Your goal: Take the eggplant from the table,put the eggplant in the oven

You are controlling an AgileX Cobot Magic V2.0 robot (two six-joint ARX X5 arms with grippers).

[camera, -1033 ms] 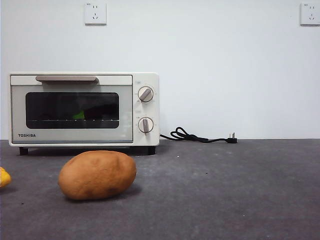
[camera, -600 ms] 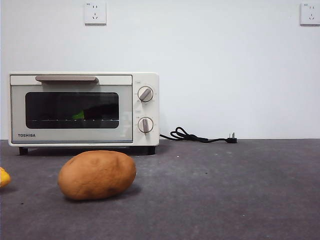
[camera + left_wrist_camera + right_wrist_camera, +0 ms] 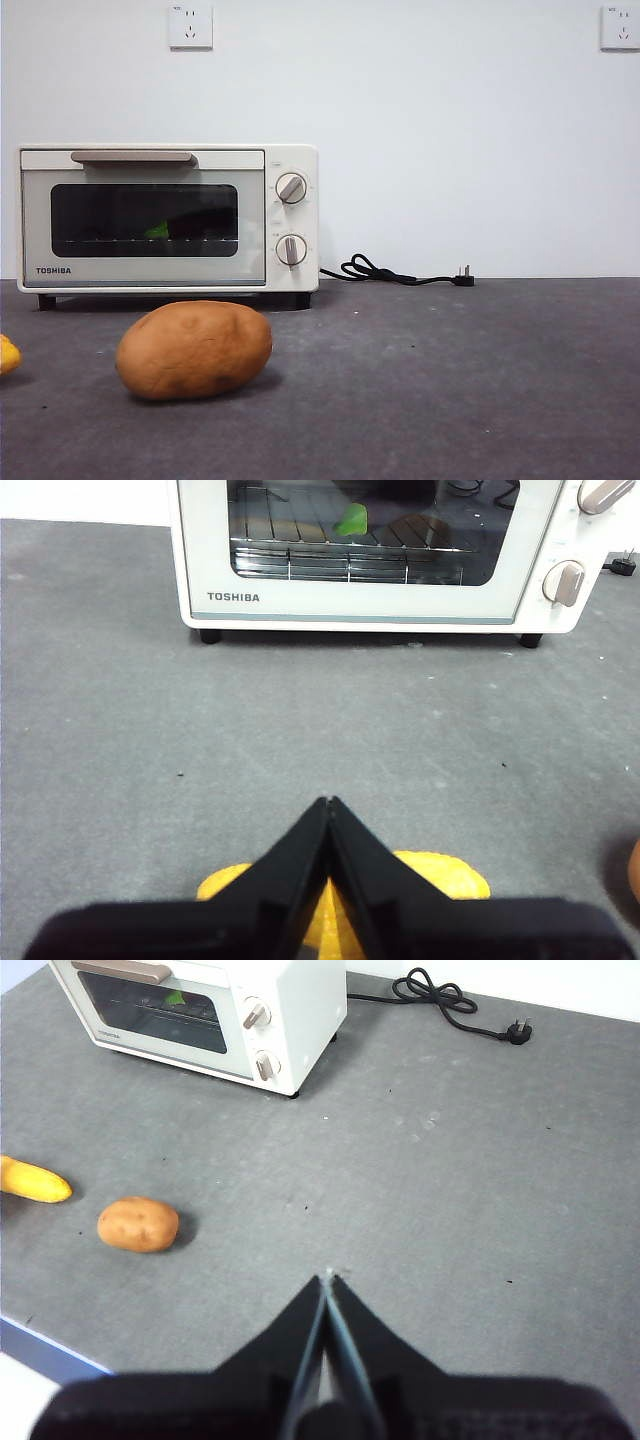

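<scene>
The eggplant (image 3: pixel 158 231) lies inside the oven (image 3: pixel 168 219), on the wire rack behind the dark glass door; only its bright green stem cap shows clearly through the glass, in the front view and again in the left wrist view (image 3: pixel 351 520), while the purple body is lost in the dark interior. The oven door is closed, its beige bar handle (image 3: pixel 132 157) along the top and two round knobs (image 3: pixel 291 188) on the right side. The oven stands at the back of the grey tabletop (image 3: pixel 450 380), against the white wall. In front of it lies a brown potato (image 3: pixel 194 350), and a yellow object (image 3: pixel 33 1181) lies further to the side near the tabletop edge. A black power cord (image 3: pixel 395 272) trails beside the oven, unplugged. The left gripper (image 3: pixel 328 805) hovers over the yellow object, fingers pressed together and empty. The right gripper (image 3: pixel 327 1278) hangs above bare tabletop, well apart from the potato, fingers likewise closed on nothing.
</scene>
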